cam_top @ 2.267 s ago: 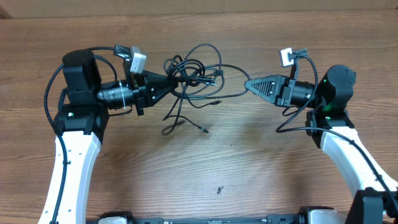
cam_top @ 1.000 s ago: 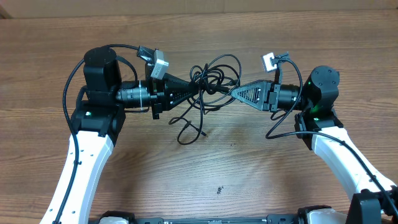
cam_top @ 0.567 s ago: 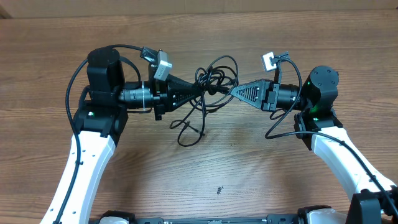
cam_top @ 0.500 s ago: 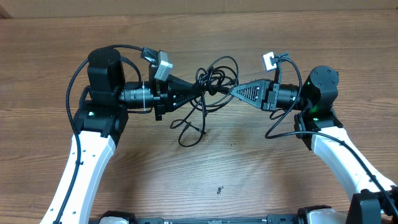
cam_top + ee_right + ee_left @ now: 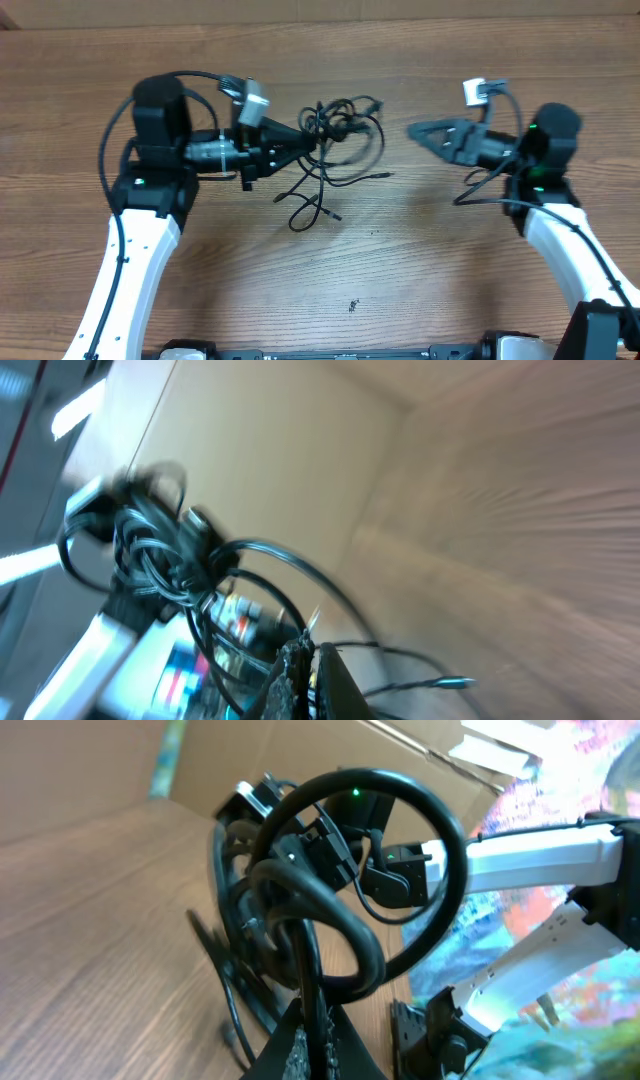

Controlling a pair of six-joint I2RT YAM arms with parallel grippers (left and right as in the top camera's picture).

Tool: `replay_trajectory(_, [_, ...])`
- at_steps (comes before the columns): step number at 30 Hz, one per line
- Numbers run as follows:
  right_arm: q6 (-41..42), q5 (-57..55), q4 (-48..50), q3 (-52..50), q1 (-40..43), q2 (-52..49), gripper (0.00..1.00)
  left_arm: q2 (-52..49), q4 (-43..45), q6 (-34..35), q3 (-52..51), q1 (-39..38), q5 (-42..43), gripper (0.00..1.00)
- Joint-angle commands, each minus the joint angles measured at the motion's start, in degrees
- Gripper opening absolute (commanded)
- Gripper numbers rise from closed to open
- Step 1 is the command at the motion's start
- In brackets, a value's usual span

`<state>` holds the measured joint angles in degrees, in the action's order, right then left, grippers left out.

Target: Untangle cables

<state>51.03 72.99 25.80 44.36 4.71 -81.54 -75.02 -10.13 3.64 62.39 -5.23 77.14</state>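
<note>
The cables point(image 5: 345, 125) are a tangle of thin black cords held above the wooden table, left of centre. My left gripper point(image 5: 316, 141) is shut on a cord at the tangle's left side. In the left wrist view the cord runs straight between the fingers of the gripper point(image 5: 312, 1042), and big loops of the cables point(image 5: 330, 880) rise above them. My right gripper point(image 5: 411, 129) is shut and stands apart to the right, with no cord seen running to it from above. In the right wrist view the gripper point(image 5: 308, 660) faces the blurred cables point(image 5: 150, 550). A silver-tipped plug point(image 5: 386, 176) lies between the grippers.
The brown wooden table point(image 5: 400, 280) runs to a cardboard wall point(image 5: 320, 10) at the back. Another plug end point(image 5: 335, 214) trails toward the front. A small dark speck point(image 5: 352, 305) lies near the front middle.
My right gripper has shut and pulled back to the right, away from the tangle. The silver-tipped plug now lies stretched out to the right. The left gripper still holds its cord.
</note>
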Motion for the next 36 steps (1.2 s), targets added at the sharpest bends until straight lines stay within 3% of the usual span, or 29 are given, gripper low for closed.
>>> replay_trajectory(1, [-0.3,0.0,-1.4,0.7,5.0,0.5,0.04,0.4,0.5,0.7,0.4,2.6,4.9,0.04])
replay_trajectory(8, [-1.8,3.0,-2.8,0.7,7.4,0.5,0.05,0.4,0.5,0.7,0.4,3.7,5.4,0.04])
replay_trajectory(11, [-5.5,4.5,-2.8,0.7,6.5,0.5,0.17,0.4,0.5,0.7,0.4,3.7,7.3,0.04])
replay_trajectory(16, [-17.2,7.3,-2.8,0.7,4.2,0.5,0.64,0.5,1.2,2.3,0.4,3.6,13.4,0.04])
replay_trajectory(19, [-21.5,7.3,-2.9,0.7,2.9,0.5,0.76,0.5,1.2,3.8,0.4,3.6,13.4,0.04])
replay_trajectory(27, [-31.6,6.0,-5.7,0.7,-3.8,0.4,0.81,0.5,3.5,7.5,0.4,1.1,13.4,0.04])
replay_trajectory(33, [-32.6,2.5,-7.1,0.7,-7.2,0.4,0.82,0.5,12.3,16.3,0.4,-1.6,13.4,0.04])
replay_trajectory(36, [-32.9,2.6,-7.1,0.7,-7.6,0.4,0.82,0.5,14.1,17.0,0.4,-2.4,13.4,0.04])
